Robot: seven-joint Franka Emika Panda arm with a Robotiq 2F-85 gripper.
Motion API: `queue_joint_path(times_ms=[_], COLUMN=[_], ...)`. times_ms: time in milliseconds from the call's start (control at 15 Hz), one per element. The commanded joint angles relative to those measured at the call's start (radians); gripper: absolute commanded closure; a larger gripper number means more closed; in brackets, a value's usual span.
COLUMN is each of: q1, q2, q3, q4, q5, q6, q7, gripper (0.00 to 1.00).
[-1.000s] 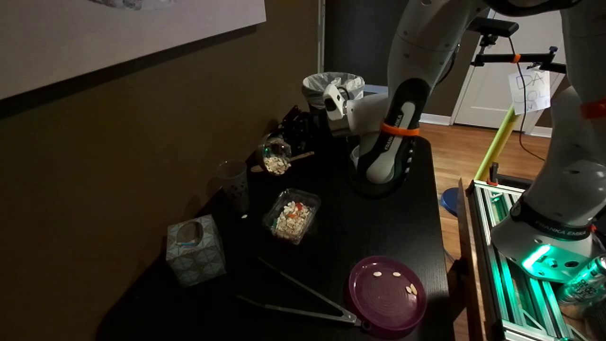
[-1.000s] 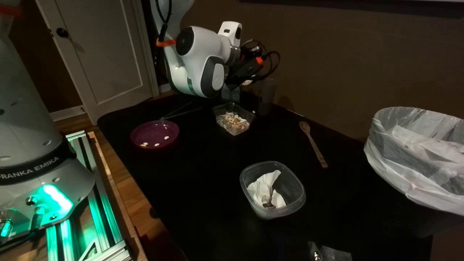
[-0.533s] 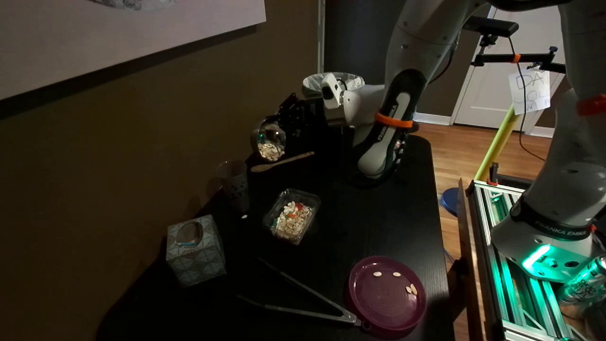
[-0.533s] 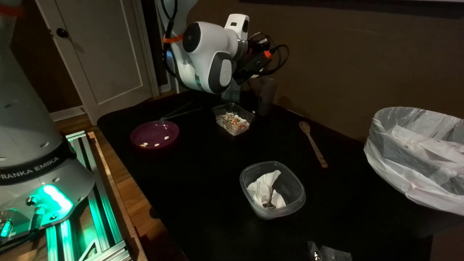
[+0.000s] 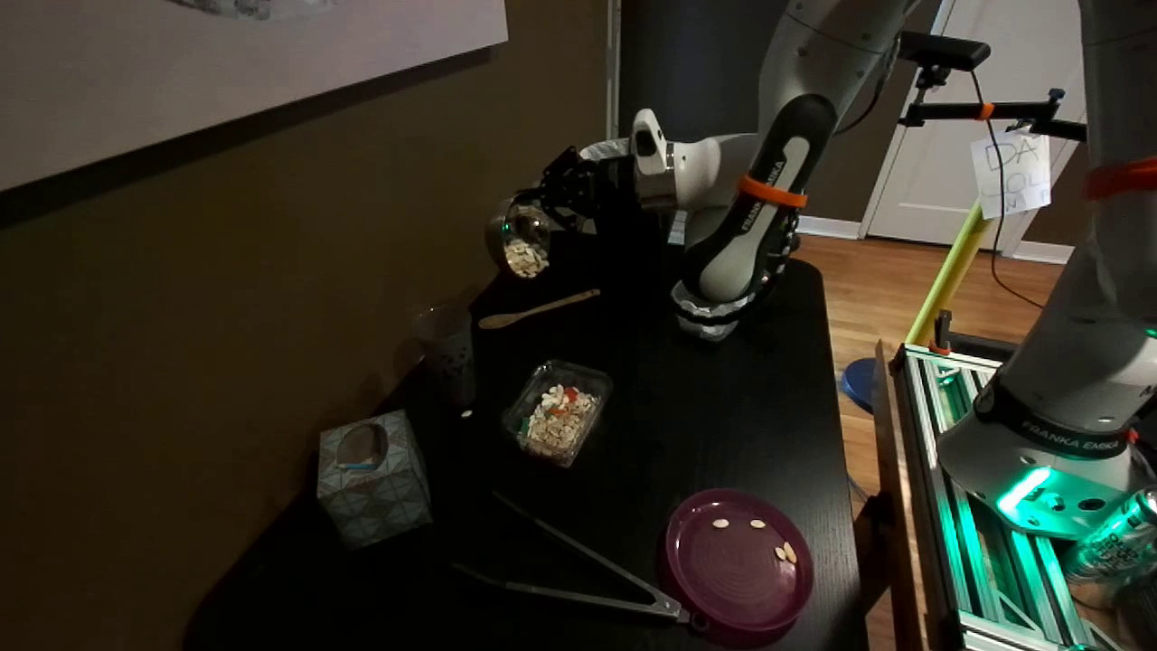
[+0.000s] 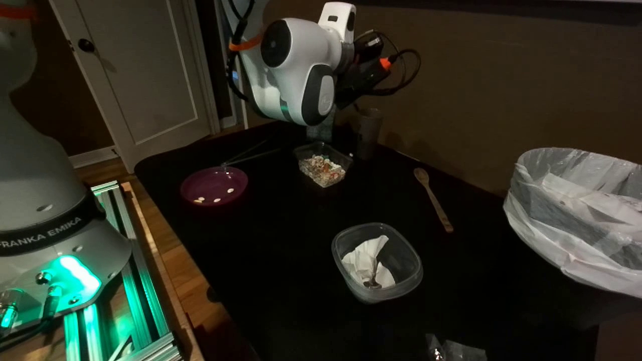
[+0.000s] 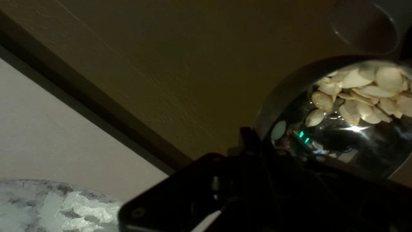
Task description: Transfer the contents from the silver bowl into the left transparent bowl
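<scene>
My claw [image 7: 260,144], clamped on the rim of the tilted silver bowl [image 5: 498,239], has just risen; the contents [image 7: 363,96] lie inside, so pouring presumably remains. The left transparent bowl [image 5: 579,373] sits below the claw. The wrist view shows the contents; in an exterior view my arm [image 6: 303,60] hides them.

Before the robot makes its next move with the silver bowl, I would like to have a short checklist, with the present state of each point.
1. Jaws closed on the silver bowl: ok.
2. Contents inside it: ok.
3. Silver bowl level until pouring: not ok, it is tilted.
4. Left transparent bowl upright on the table: ok.
5. Silver bowl directly above it: cannot tell from these angles.
</scene>
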Motion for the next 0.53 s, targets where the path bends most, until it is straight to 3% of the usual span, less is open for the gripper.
queue_joint_path(times_ms=[0,333,467], q1=[-0.230,-0.601,-0.703], q2=[-0.021,0.069,0.133], q3=[0.187,0.562,0.659], q4=[-0.064,-0.092,-0.129], q5=[-0.127,-0.192,-0.195], q6=[0.013,0.019,0.026], q7=[-0.029,-0.175,-0.278], gripper=[0.99,0.99,0.99])
